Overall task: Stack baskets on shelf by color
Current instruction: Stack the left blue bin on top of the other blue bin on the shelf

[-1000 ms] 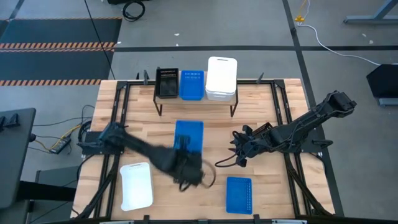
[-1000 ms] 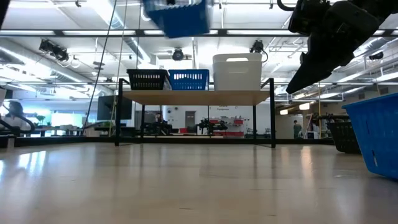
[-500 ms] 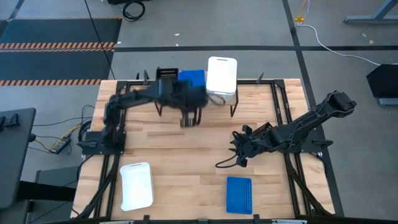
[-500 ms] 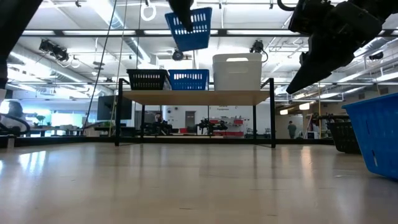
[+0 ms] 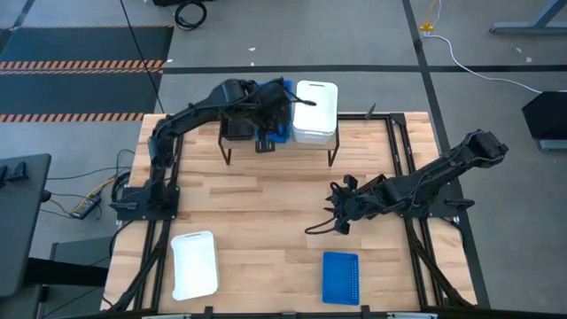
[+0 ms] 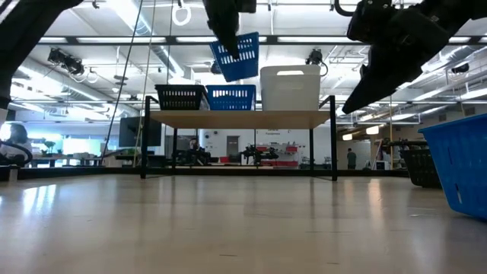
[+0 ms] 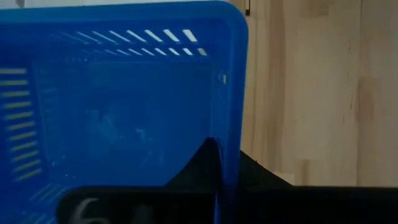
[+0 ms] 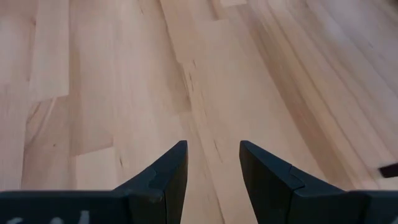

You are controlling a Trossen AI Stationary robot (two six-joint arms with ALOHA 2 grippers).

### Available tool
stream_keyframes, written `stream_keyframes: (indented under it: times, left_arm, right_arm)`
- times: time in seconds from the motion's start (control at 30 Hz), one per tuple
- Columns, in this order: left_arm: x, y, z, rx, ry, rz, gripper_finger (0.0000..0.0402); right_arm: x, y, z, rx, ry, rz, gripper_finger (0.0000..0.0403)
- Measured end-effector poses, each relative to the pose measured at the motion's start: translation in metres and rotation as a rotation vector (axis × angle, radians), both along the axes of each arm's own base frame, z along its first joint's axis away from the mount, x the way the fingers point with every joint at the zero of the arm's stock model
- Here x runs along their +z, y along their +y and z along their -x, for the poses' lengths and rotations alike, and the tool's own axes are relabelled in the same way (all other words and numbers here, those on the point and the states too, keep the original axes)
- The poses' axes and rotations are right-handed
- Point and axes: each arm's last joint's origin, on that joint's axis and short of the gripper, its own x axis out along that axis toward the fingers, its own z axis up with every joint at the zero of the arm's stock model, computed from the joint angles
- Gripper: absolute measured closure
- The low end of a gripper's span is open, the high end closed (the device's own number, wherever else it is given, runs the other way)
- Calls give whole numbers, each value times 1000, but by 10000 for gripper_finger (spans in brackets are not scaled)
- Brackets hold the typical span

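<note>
The blue basket hangs tilted above the shelf at the bench's twelve o'clock, clamped tight in my left end effector. My right end effector, jaws apart and empty, hovers over bare bench at four o'clock.

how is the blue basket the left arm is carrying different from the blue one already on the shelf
The carried blue basket hangs tilted in the air above the shelf, gripped by the left gripper; the shelf's blue basket sits level on the plank, untouched. The carried one is alone; the other stands between a black basket and a white basket. Both are blue with slotted sides and look alike in shape.
</note>
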Motion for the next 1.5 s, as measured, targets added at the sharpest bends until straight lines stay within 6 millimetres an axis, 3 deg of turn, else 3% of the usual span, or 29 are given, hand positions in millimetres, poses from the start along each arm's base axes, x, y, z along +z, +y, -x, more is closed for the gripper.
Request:
stream_keyframes:
  times: [0.4,1.07,1.5]
  left_arm:
    - [-36,40,-10,7,76,80,395]
    - [-42,28,-8,-5,162,156,393]
    - [-42,29,-9,44,137,163,316]
  right_arm:
    - [0,-2,-1,1,-2,8,250]
    - [-1,-2,0,3,12,13,250]
    - [-1,-2,0,4,14,14,250]
